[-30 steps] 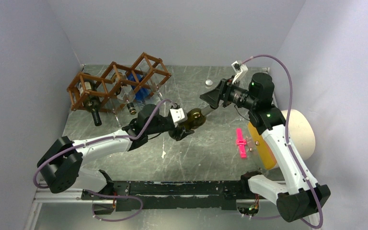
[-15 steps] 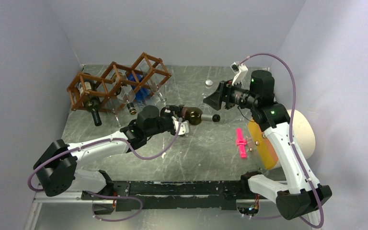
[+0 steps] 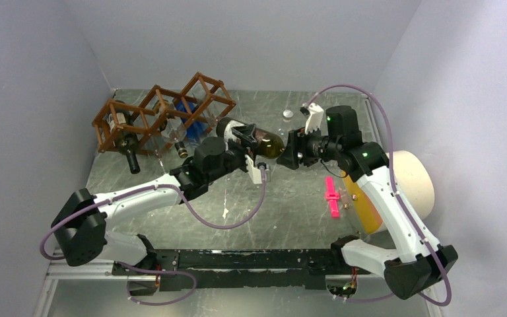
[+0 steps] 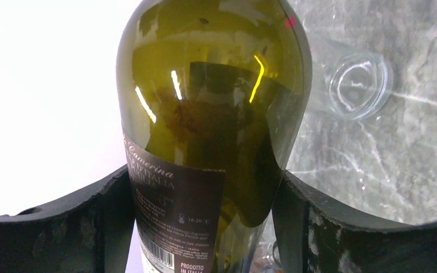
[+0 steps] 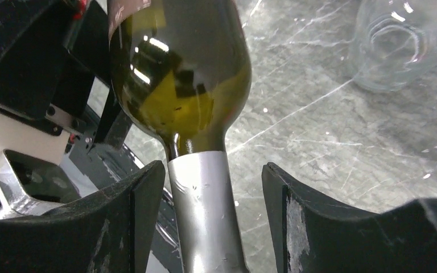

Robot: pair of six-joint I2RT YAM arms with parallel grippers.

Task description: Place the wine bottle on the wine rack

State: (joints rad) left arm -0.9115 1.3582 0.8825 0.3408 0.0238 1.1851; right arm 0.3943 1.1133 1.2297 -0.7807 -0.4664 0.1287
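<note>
"Wine bottle (image 3: 272, 143) from overhead: where is it?"

"Lying crosswise between the two arms, just right of the wine rack (image 3: 162, 115) and in none of its cells. The left gripper (image 3: 249, 146) is at the body and the right gripper (image 3: 289, 152) at the neck end."

"The left wrist camera?"

"Its fingers (image 4: 105, 222) are clamped on the labelled body, pressed to the glass on both sides. A clear glass (image 4: 355, 85) stands on the table (image 4: 409, 170) beyond."

"And the right wrist?"

"Jaws spread around the silver-foiled neck. One finger (image 5: 131, 222) sits just beside the foil and the other stands off, so there's no grip."
</note>
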